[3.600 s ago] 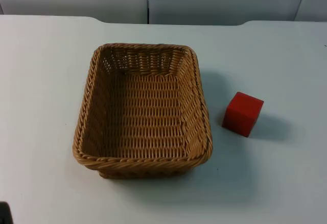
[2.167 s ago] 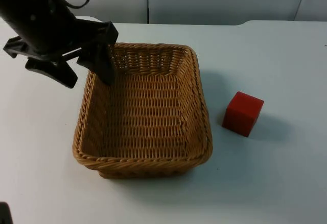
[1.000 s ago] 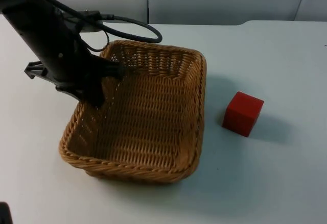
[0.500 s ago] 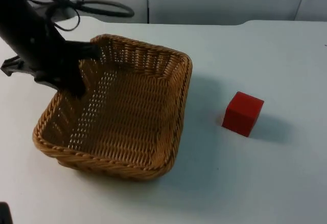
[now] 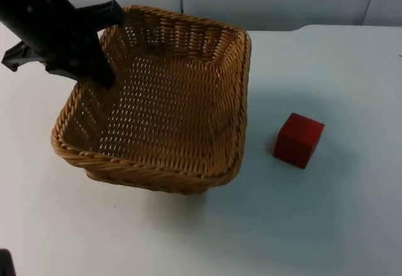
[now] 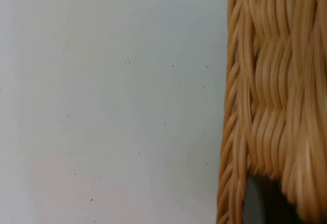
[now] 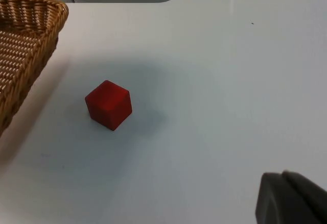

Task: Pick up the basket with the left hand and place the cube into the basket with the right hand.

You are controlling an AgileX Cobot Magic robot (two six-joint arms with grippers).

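The white table (image 5: 326, 226) carries a red cube (image 5: 298, 139), well apart from the left gripper (image 5: 94, 62). The wicker basket (image 5: 163, 106), long axis running away from the camera, hangs tilted, left rim clamped in the closed jaws; half a second ago it sat lower. Right gripper's (image 7: 291, 198) jaws: cannot tell.

Wicker basket (image 5: 164, 100) tilted, lifted – red cube (image 5: 298, 140) beside, apart.
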